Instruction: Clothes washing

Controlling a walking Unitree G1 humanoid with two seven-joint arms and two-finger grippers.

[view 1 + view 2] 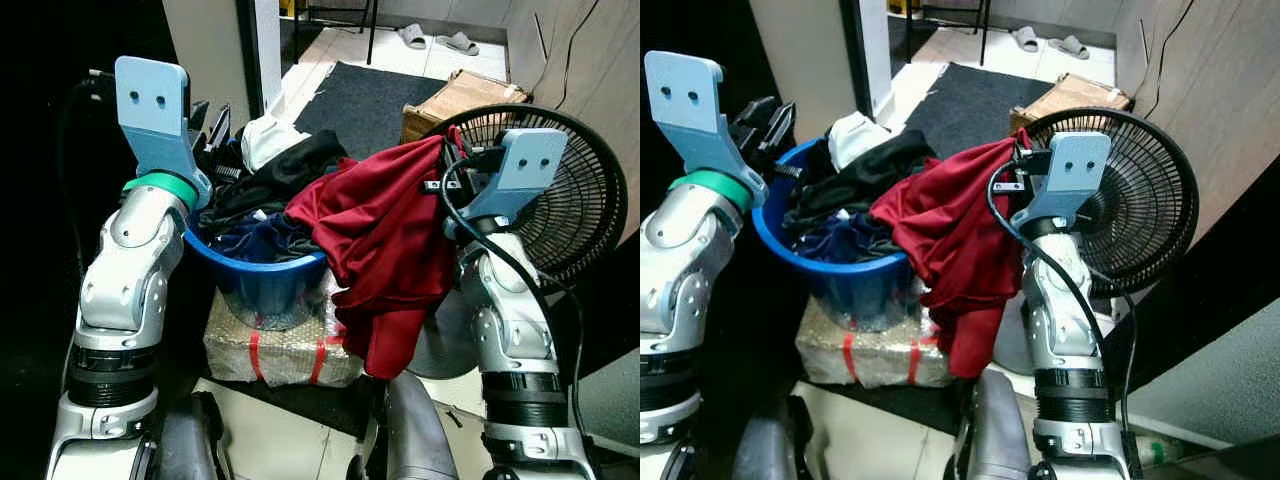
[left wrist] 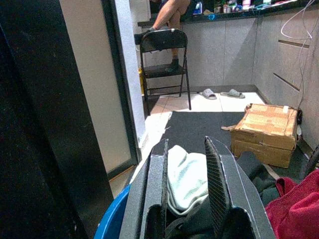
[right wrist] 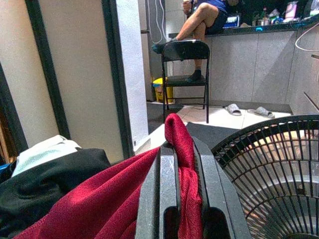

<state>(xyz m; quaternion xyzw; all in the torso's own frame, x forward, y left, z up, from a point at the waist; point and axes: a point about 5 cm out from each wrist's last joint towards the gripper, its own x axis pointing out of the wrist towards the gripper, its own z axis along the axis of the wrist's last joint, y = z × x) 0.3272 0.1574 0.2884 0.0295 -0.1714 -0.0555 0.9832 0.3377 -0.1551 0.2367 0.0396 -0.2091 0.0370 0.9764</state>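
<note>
Head view: red garment (image 1: 385,250) hung from right pincer (image 1: 447,160), draped toward 7 o'clock over blue basin (image 1: 262,278) rim.
R wrist: pincer clamped on red cloth.
L wrist: left pincer (image 2: 187,174) open, empty, white cloth (image 2: 187,178) just beyond.

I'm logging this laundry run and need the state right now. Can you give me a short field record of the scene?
right gripper: shut on red garment, lifted beside fan
left gripper: open, over white cloth
basin: blue, heaped with dark clothes, on wrapped box
person: seated above folding chair
</note>
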